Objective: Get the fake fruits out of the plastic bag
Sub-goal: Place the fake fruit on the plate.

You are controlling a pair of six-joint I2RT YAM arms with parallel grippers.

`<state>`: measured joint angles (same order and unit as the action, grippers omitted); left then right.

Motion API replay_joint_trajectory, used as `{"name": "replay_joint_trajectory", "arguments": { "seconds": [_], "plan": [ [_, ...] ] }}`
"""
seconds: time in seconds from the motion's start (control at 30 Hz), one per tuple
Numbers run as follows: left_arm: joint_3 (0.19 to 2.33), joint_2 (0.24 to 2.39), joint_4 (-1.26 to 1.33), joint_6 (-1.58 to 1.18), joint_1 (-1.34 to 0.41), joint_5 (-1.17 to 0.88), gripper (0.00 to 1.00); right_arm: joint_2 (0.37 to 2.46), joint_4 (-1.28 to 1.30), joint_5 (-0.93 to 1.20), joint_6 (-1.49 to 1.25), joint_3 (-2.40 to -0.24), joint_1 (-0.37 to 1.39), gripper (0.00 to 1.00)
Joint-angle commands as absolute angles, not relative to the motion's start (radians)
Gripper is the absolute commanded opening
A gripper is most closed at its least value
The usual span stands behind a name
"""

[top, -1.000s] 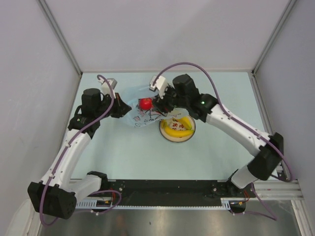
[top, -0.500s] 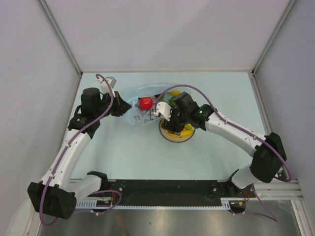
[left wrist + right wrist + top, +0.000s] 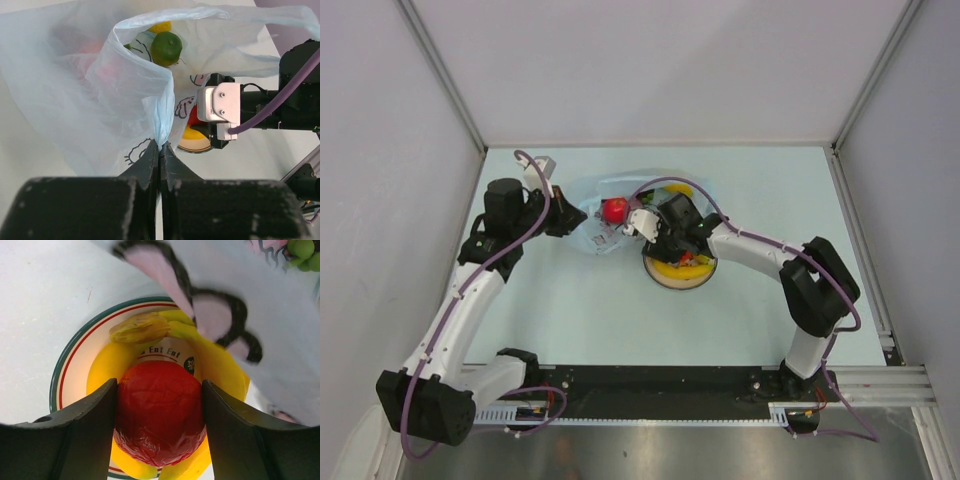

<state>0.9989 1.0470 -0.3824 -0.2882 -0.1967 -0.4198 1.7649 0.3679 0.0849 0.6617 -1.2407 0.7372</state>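
Note:
The light-blue plastic bag (image 3: 603, 232) lies at the back of the table. My left gripper (image 3: 570, 222) is shut on a pinch of its edge (image 3: 160, 125) and holds its mouth up. A red fruit (image 3: 615, 210) shows in the bag from above. In the left wrist view a green fruit (image 3: 166, 47) and a yellow one (image 3: 160, 27) lie inside. My right gripper (image 3: 160, 390) holds another red fruit (image 3: 160, 415), over the bananas (image 3: 220, 365) in the round plate (image 3: 65, 370). From above, the right gripper (image 3: 680, 255) is over that plate (image 3: 660, 277).
The bag's printed flap (image 3: 225, 315) hangs over the plate's far side, with small green fruits (image 3: 302, 250) beyond it. The right arm's wrist camera (image 3: 220, 107) sits close to the bag mouth. Grey walls close in the table on three sides.
My right gripper has moved from the bag's mouth to above the plate, and the right arm has folded in. The left gripper has stayed put on the bag.

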Motion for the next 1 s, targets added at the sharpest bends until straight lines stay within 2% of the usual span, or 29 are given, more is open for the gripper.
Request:
{"name": "replay_joint_trajectory", "arguments": {
  "seconds": [0.0, 0.23, 0.4, 0.43, 0.47, 0.57, 0.7, 0.73, 0.83, 0.97],
  "plan": [
    [1.023, 1.051, -0.365, -0.296, -0.183, -0.423, 0.0, 1.781, 0.302, 0.081, 0.631, -1.246, 0.745, 0.22],
    [1.022, 1.066, -0.357, -0.305, -0.176, -0.442, 0.0, 1.779, 0.322, 0.138, 0.581, -1.244, 0.79, 0.25],
    [1.011, 1.075, -0.347, -0.319, -0.167, -0.459, 0.0, 1.796, 0.305, 0.144, 0.558, -1.246, 0.798, 0.35],
    [1.009, 1.078, -0.345, -0.321, -0.167, -0.462, 0.0, 1.798, 0.299, 0.141, 0.558, -1.246, 0.798, 0.38],
    [1.009, 1.078, -0.342, -0.322, -0.167, -0.463, 0.0, 1.796, 0.295, 0.13, 0.557, -1.246, 0.799, 0.53],
    [1.014, 1.085, -0.341, -0.325, -0.167, -0.468, 0.01, 1.784, 0.282, 0.063, 0.558, -1.246, 0.799, 0.73],
    [1.014, 1.078, -0.341, -0.321, -0.167, -0.468, 0.0, 1.708, 0.325, 0.057, 0.56, -1.25, 0.785, 0.79],
    [1.012, 1.078, -0.342, -0.321, -0.167, -0.468, 0.0, 1.685, 0.348, 0.072, 0.555, -1.255, 0.782, 0.88],
    [1.008, 1.077, -0.337, -0.324, -0.166, -0.474, 0.0, 1.605, 0.483, 0.19, 0.551, -1.313, 0.781, 0.94],
    [1.0, 1.075, -0.336, -0.327, -0.167, -0.483, 0.0, 1.504, 0.555, 0.303, 0.539, -1.397, 0.776, 0.91]
  ]
}}
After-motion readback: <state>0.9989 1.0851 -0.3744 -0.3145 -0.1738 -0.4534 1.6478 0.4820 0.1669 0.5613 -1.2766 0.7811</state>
